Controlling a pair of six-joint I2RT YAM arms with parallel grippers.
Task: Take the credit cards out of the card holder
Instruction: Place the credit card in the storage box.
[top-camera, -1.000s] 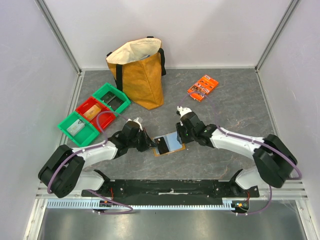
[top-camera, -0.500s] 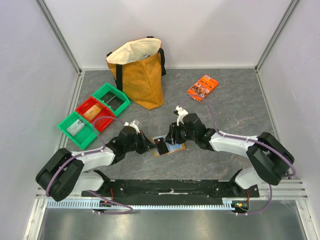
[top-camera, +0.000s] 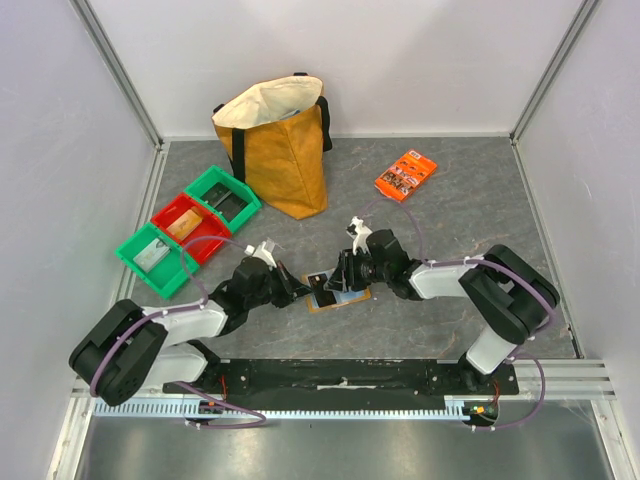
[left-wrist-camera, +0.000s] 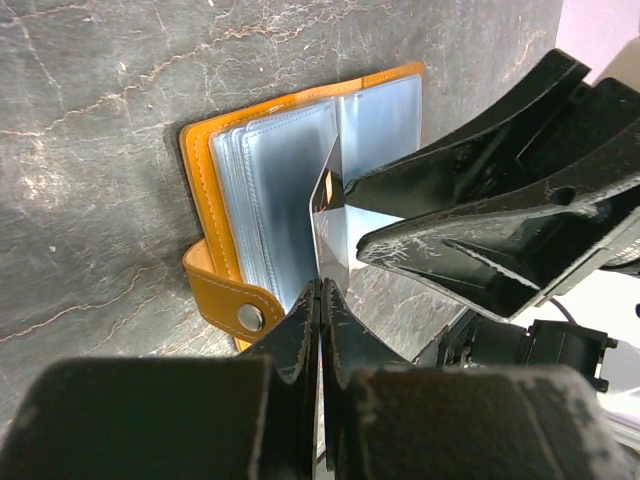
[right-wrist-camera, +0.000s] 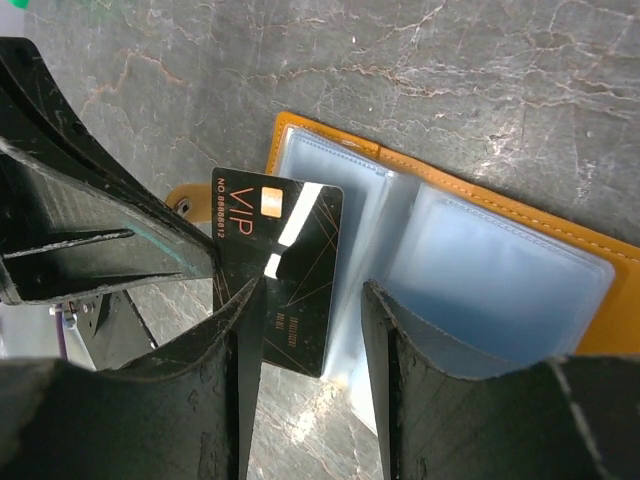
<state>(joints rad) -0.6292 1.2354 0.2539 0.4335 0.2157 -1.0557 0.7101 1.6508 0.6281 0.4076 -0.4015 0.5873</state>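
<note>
The tan card holder (top-camera: 352, 294) lies open on the table between both arms, its pale blue pockets (right-wrist-camera: 480, 260) facing up; it also shows in the left wrist view (left-wrist-camera: 205, 170). A black card marked VIP (right-wrist-camera: 290, 270) is fully out of its pocket, over the left part of the holder. My left gripper (top-camera: 303, 291) is shut on that card's outer edge (left-wrist-camera: 335, 230). My right gripper (top-camera: 343, 281) is open right over the holder (right-wrist-camera: 310, 380), one finger above the card, the other above the pockets. No white card shows.
A mustard tote bag (top-camera: 280, 150) stands at the back. A bright orange packet (top-camera: 405, 174) lies at the back right. Two green bins (top-camera: 222, 196) (top-camera: 152, 258) and a red bin (top-camera: 185, 222) sit at the left.
My right gripper has moved left from beside the holder to over it. My left gripper has stayed at the card's edge, shifting slightly.
</note>
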